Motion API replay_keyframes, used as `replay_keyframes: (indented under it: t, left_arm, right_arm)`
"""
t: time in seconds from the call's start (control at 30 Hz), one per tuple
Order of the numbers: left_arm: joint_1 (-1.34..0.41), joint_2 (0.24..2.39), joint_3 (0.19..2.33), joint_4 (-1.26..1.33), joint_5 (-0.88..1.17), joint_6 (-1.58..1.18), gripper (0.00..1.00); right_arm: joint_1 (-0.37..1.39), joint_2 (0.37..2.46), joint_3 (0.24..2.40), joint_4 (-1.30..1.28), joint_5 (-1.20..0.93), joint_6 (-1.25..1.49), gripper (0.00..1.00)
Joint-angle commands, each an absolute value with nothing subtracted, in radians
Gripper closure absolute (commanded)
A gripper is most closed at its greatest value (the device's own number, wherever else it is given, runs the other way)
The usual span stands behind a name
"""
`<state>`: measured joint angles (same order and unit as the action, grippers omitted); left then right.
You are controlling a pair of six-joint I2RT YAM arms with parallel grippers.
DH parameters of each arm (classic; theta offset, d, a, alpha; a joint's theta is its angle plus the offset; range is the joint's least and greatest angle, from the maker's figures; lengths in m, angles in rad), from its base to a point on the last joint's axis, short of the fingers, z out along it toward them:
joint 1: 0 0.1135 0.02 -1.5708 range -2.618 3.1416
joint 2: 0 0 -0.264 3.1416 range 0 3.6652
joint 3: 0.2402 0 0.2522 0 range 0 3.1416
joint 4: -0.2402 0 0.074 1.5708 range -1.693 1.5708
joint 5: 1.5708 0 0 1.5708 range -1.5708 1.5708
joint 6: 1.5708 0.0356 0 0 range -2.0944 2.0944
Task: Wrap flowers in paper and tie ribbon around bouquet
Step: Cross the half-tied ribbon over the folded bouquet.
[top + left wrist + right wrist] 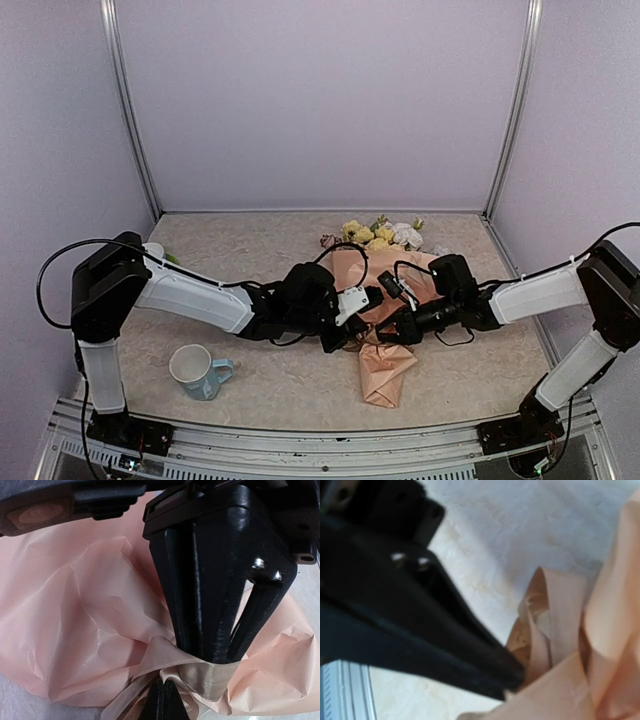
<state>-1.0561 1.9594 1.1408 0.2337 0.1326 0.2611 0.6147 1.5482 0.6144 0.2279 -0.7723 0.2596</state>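
Tying step: left gripper (182, 677) pinches flat tan satin ribbon (212, 682) at its tips, over crumpled peach paper (75, 625); right gripper (388, 328) unreadable; next probably means drawing the ribbon taut.

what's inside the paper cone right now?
The flowers: blooms poke out of the paper's far end. Their stems are covered by the paper, so they cannot be seen.

A beige, marble-patterned tabletop (250, 250) forms the floor of a small booth. Plain pale lilac wall panels (320, 100) close it in at 9, 12 and 3 o'clock, joined by slim silver metal corner posts (130, 110). A ribbed silver aluminium rail (300, 438) runs along the 6 o'clock edge. The light is soft and even.
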Motion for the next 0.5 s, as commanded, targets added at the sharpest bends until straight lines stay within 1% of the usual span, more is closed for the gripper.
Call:
replay_keyframes:
  t: [0.0, 0.27, 0.4, 0.47]
  left_arm:
    - [-1.045, 1.993, 1.174, 0.225, 0.192, 0.242, 1.0]
    - [-1.039, 2.02, 1.2, 0.218, 0.262, 0.232, 1.0]
    - [-1.039, 2.036, 1.205, 0.265, 0.287, 0.187, 1.0]
    - [-1.036, 2.045, 1.203, 0.293, 0.292, 0.166, 1.0]
  right_arm:
    - [0.611, 1.537, 0.598, 0.294, -0.814, 0.273, 0.85]
    - [0.611, 1.533, 0.586, 0.32, -0.786, 0.285, 0.81]
    - [0.611, 1.556, 0.593, 0.301, -0.76, 0.275, 0.84]
    - [0.611, 1.558, 0.594, 0.289, -0.747, 0.267, 0.83]
